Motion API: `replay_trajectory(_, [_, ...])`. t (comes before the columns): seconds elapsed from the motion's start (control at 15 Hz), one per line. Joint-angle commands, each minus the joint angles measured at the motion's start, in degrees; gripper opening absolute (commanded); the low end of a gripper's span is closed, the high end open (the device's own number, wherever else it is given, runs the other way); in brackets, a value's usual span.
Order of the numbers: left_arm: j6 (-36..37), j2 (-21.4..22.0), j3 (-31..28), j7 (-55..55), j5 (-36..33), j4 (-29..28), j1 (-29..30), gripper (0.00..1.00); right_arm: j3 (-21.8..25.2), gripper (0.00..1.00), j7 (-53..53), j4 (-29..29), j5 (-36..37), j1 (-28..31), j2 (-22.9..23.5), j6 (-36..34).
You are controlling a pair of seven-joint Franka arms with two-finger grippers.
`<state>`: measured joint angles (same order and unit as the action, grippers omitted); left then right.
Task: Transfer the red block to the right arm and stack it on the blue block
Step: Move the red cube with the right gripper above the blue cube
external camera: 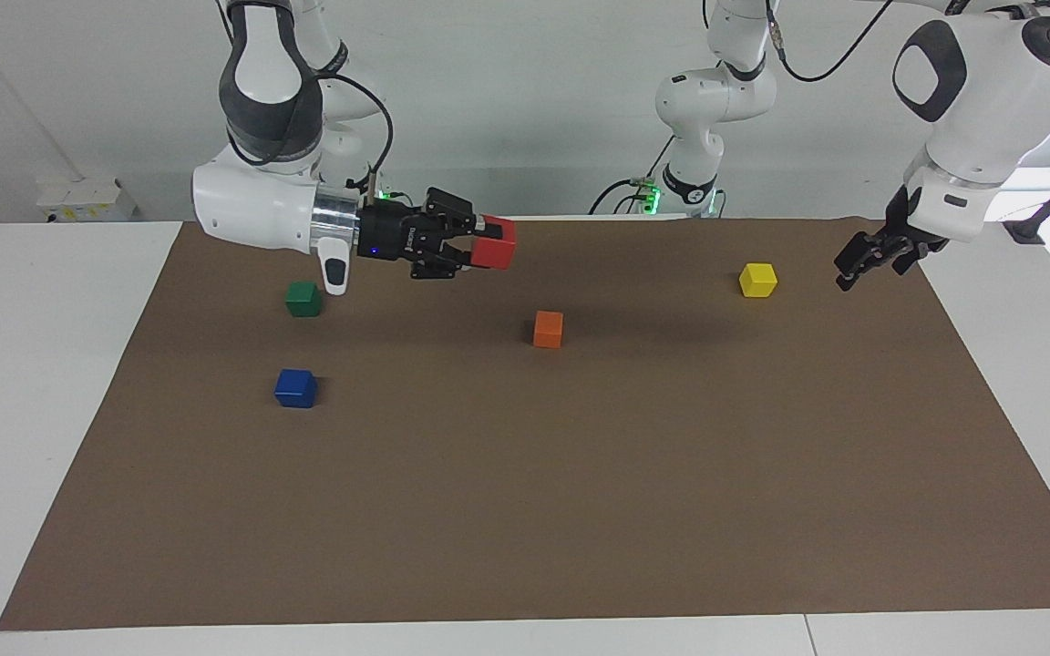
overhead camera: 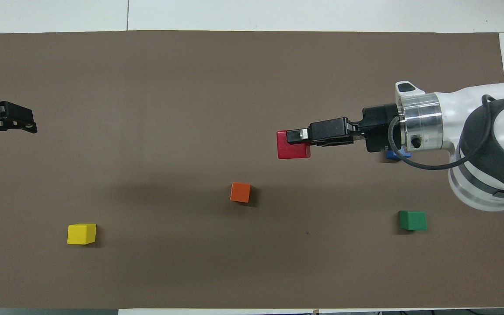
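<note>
My right gripper is shut on the red block, held level in the air over the mat between the green block and the orange block. From overhead the red block sticks out past the right gripper. The blue block sits on the mat at the right arm's end, farther from the robots than the green block. In the overhead view only a corner of the blue block shows under the right wrist. My left gripper hangs open and holds nothing, over the mat's edge at the left arm's end.
A green block, an orange block and a yellow block stand apart on the brown mat. White table surrounds the mat.
</note>
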<state>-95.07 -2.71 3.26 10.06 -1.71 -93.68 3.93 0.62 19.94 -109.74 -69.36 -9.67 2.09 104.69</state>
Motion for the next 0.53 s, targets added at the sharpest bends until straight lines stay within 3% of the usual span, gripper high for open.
replay_trajectory(0.0, [-2.92, 0.52, -1.33, -0.73, 0.47, -1.24, -1.12, 1.00, -0.44, 0.00, -6.13, 4.88, 12.54, 1.49, 0.11, -0.01])
replay_trajectory(0.27, [0.22, 0.25, -1.33, -5.66, 0.56, 0.60, -2.35, 1.00, -0.44, 0.00, -11.15, 9.01, 36.35, 2.02, -0.15, -0.72])
replay_trajectory(0.47, [1.73, 2.35, -1.41, -5.92, 0.65, 0.26, -2.35, 1.00, -0.53, 0.00, -12.82, 8.84, 47.88, 2.46, -0.24, -0.81])
